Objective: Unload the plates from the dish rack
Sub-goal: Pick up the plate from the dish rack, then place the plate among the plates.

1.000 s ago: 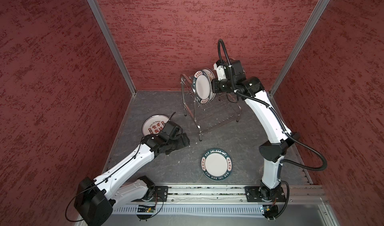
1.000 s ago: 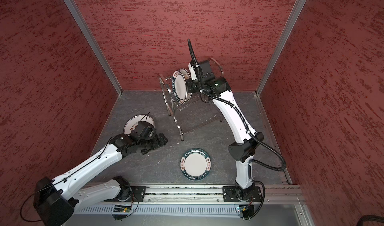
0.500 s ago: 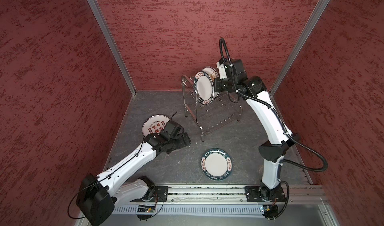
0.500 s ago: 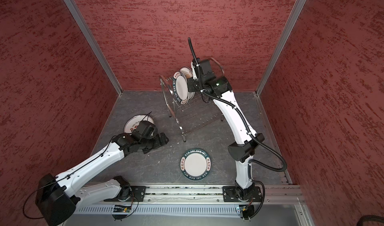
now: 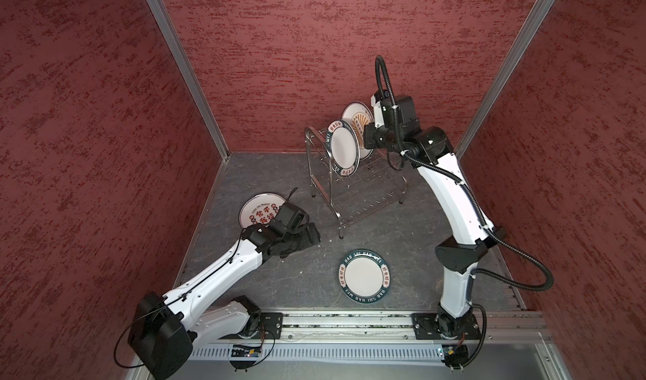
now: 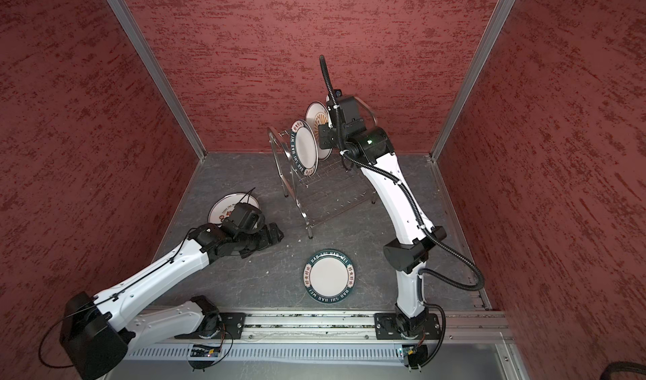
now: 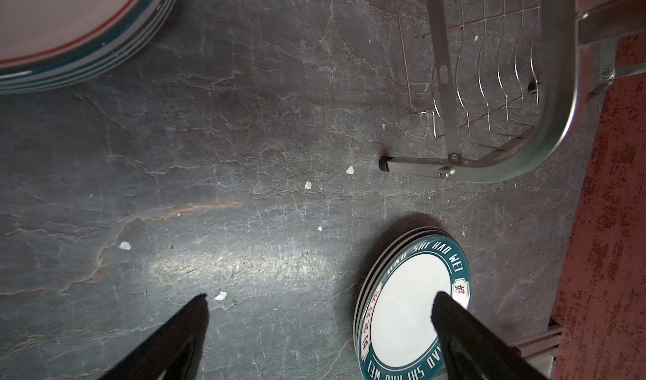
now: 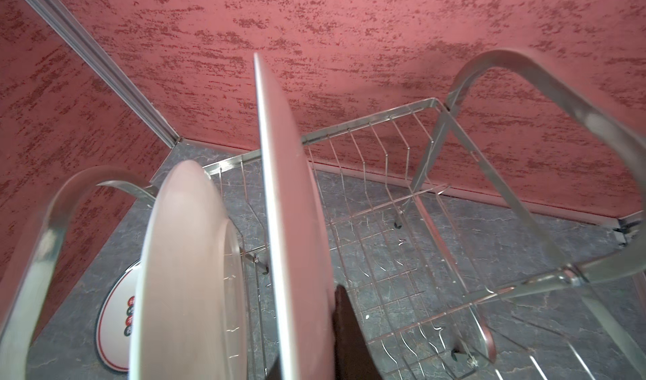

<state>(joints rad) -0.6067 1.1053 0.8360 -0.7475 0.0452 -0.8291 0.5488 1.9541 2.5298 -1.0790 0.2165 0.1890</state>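
While our right pincer (image 5: 367, 140) clamps the sunburst plate (image 5: 355, 114) upright at the dish rack's (image 5: 363, 190) upper tier, beside a teal-rimmed plate (image 5: 344, 147), we see our left pincer (image 7: 320, 301) spread wide, empty, above the tabletop (image 7: 209, 133).

Both arms (image 5: 223, 266) have glossy white shells and black joints, the right one trailing ribbed black conduit (image 5: 378, 77).

Red mottled walls (image 5: 314, 46) around my cell, metal corner posts (image 5: 181, 67), dark cracked floor (image 5: 402, 228), white chips (image 7: 124, 245) scattered on it, metal rail (image 5: 349, 322) along the front.
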